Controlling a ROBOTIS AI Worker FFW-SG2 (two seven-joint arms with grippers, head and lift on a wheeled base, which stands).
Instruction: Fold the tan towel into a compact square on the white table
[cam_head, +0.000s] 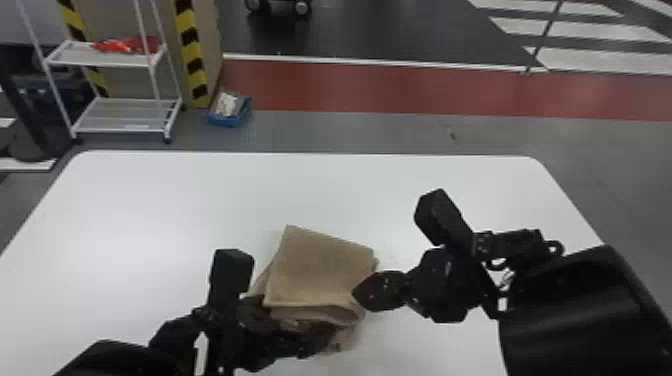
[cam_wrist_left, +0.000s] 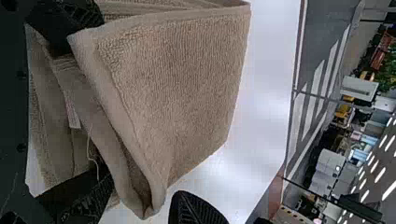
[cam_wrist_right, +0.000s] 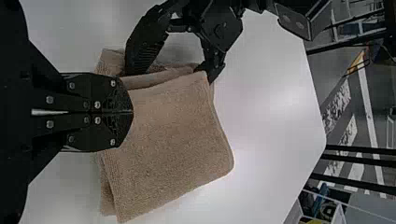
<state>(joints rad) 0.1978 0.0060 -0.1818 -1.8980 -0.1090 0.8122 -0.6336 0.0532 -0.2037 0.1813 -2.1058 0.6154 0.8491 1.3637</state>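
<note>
Well in from the table's (cam_head: 150, 200) far edge, the towel (cam_head: 320, 265) lies left of the right gripper (cam_wrist_right: 130, 112), fingers together; its near fold sits between the parted fingers of the left gripper (cam_wrist_left: 93, 109), likely better placed.

Towel (cam_head: 320, 270) was tan, table (cam_head: 150, 200) plain white, bin (cam_head: 225, 121) blue, tape (cam_head: 192, 52) yellow-and-black striped, plus the floor band (cam_head: 400, 90) was kinda dull red.

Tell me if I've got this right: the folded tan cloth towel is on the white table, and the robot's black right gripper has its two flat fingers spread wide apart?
Not quite: the right gripper has its two flat fingers shut together, as the right wrist view shows. The folded tan towel is on the white table, just as you said.
</note>
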